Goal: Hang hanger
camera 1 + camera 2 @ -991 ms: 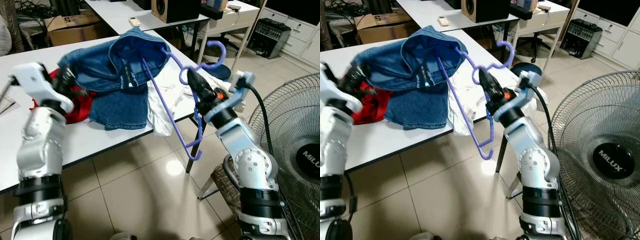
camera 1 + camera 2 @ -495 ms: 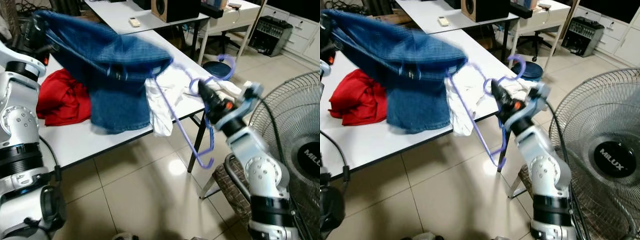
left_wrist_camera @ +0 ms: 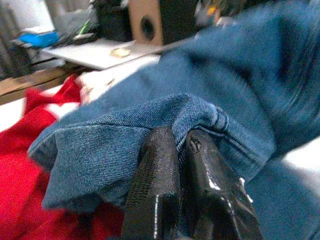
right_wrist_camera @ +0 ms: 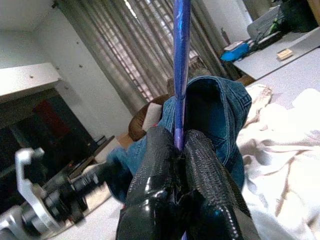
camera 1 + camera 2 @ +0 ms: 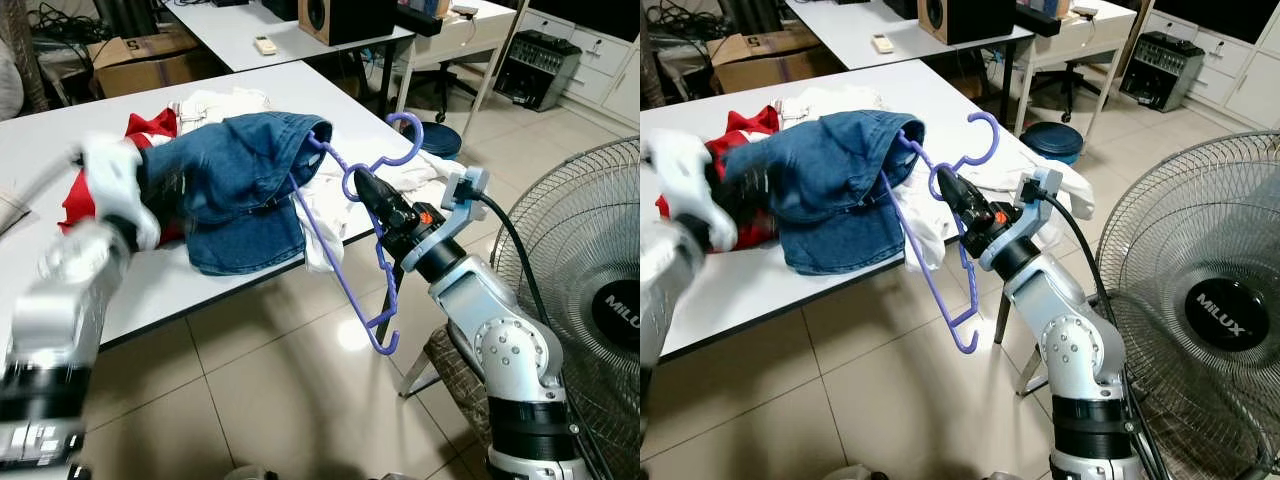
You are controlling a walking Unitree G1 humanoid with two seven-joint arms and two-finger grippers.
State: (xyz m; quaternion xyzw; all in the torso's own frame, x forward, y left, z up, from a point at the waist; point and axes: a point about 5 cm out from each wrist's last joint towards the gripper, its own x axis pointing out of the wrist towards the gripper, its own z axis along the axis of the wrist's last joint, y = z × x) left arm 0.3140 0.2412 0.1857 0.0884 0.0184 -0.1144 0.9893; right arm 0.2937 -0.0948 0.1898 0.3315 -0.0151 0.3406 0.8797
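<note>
A purple plastic hanger [image 5: 348, 250] hangs tilted off the table's front edge, one arm tucked inside the blue jeans [image 5: 235, 185]. My right gripper [image 5: 368, 190] is shut on the hanger just below its hook [image 5: 412, 135]; the purple bar [image 4: 181, 55] runs between its black fingers [image 4: 155, 170]. The jeans lie bunched on the white table [image 5: 150, 285]. My left gripper [image 3: 181, 142] is shut on a fold of the denim [image 3: 165, 112]; that arm [image 5: 105, 195] is blurred at the left.
A red garment [image 5: 145, 130] and white clothes [image 5: 325, 215] lie on the table beside the jeans. A large standing fan [image 5: 590, 290] is close on the right. A second table with a speaker [image 5: 345, 15] and a cardboard box [image 5: 150, 55] stand behind. Tiled floor lies below.
My left arm has come down from its raised position, lowering the jeans back onto the table. The right gripper has drawn the hanger in a little toward the jeans.
</note>
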